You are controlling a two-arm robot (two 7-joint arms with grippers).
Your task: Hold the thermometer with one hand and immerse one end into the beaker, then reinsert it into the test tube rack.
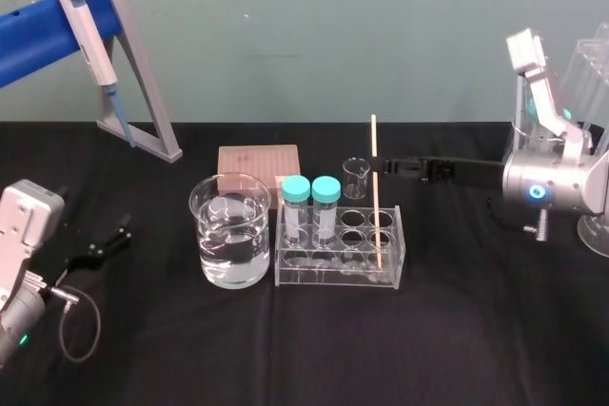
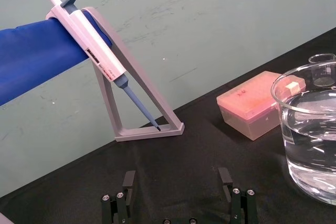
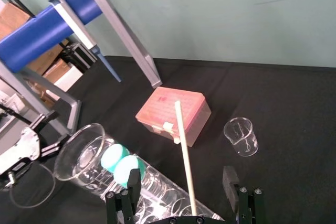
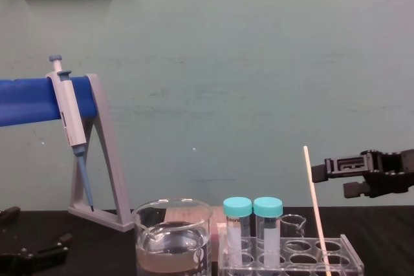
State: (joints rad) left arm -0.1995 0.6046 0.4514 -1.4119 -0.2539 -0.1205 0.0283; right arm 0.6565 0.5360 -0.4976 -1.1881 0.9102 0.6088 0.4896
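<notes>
Step in hand: by my reading, the right gripper is lined up to take the thermometer; nothing is lifted yet
Thermometer: stands almost upright in a right-hand hole of the rack, centre-right in the head view, its top well above the capped tubes
Right gripper: reaches in from the right edge at the level of the rod's upper part; its fingers are spread wide and hold nothing; in the right wrist view the rod runs up between them and appears to touch neither
Left gripper: parked at the lower left, fingers apart, empty
Beaker: just left of the rack, partly filled with clear liquid
Doing it well: centre the rod between the fingers, close gently, then draw it straight up until its lower end clears the hole before moving left
Watch for: the capped tubes stand between rod and beaker, so carry it above them; a thin rod may swing in the grip; the small glass sits just behind the rack
</notes>
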